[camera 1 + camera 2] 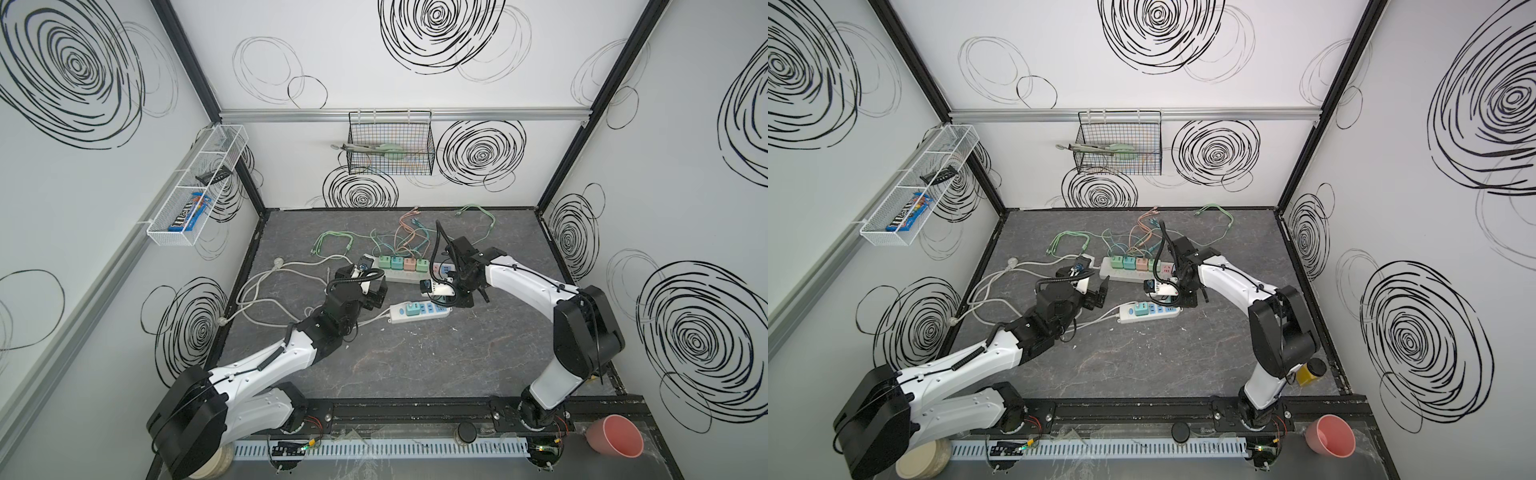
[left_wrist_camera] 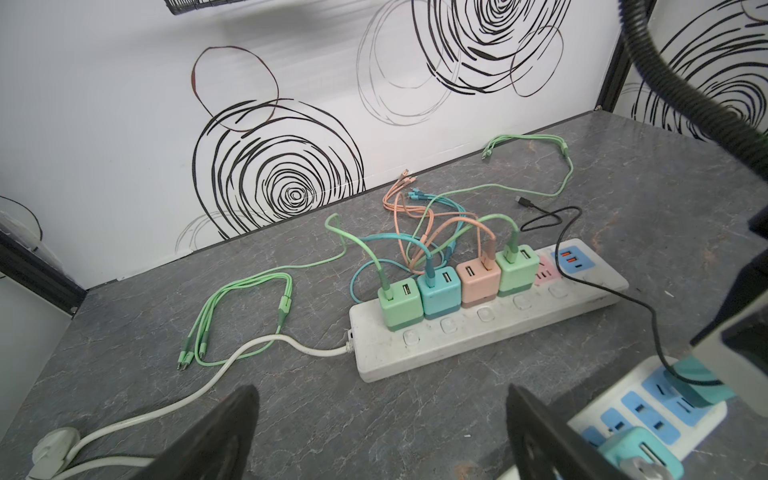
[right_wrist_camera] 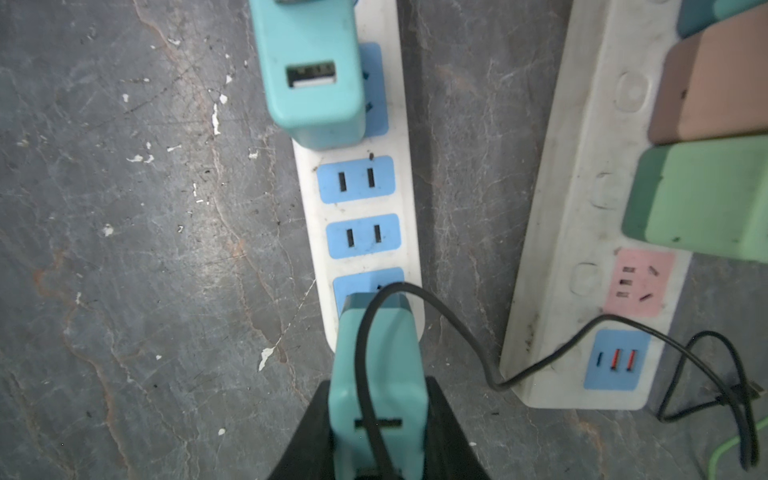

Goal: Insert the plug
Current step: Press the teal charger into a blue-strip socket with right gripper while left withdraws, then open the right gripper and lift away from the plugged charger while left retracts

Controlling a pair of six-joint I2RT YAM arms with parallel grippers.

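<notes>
My right gripper (image 3: 376, 419) is shut on a teal plug (image 3: 376, 374) that has a black cable (image 3: 540, 365) running from it. The plug's front end rests over the last blue socket of the near white power strip (image 3: 409, 208); its prongs are hidden. A second teal charger (image 3: 311, 70) sits plugged in further along that strip, with two bare sockets between. In both top views the right gripper (image 1: 459, 301) points down at the strip's right end (image 1: 419, 312). My left gripper (image 2: 380, 399) stands open and holds nothing, near that strip's left end (image 1: 1098, 295).
Behind lies a longer power strip (image 2: 457, 345) carrying several green, teal and peach chargers with tangled cables (image 2: 436, 224). White cords (image 1: 266, 286) loop at the left. A pink cup (image 1: 615, 436) and a yellow bottle (image 1: 1310, 372) stand at the front right.
</notes>
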